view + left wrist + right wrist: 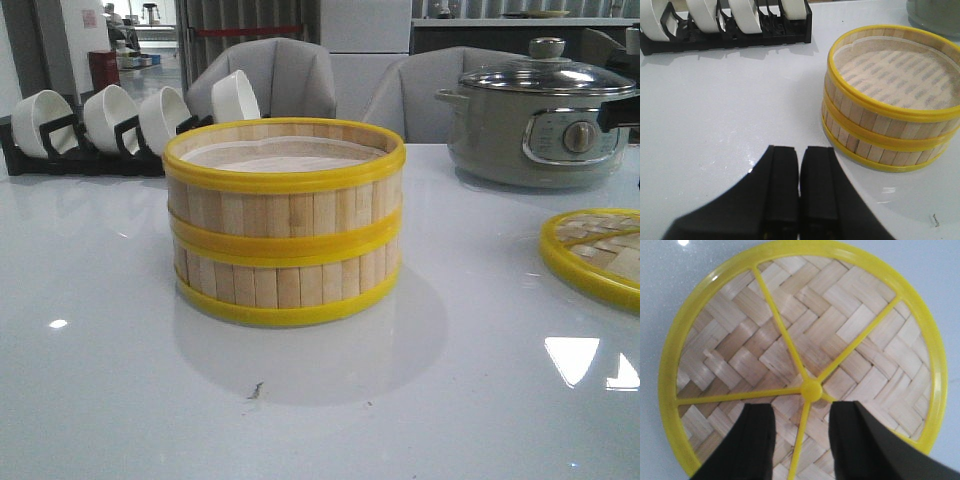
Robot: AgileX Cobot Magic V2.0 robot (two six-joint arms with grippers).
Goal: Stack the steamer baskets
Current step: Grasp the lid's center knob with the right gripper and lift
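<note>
Two steamer baskets stand stacked, the upper basket (285,170) on the lower basket (285,285), in the middle of the white table. The stack also shows in the left wrist view (890,100), with a pale paper liner (895,75) inside the top one. My left gripper (800,165) is shut and empty, low over the table, apart from the stack. My right gripper (801,412) is open above the flat woven lid (800,340), its fingers on either side of a yellow spoke near the hub (811,390). Only part of the right gripper shows in the front view, at the right edge.
The woven lid (598,250) lies at the table's right edge. A grey-green electric pot (540,125) with a glass lid stands at the back right. A black rack of white bowls (110,125) stands at the back left and also shows in the left wrist view (725,25).
</note>
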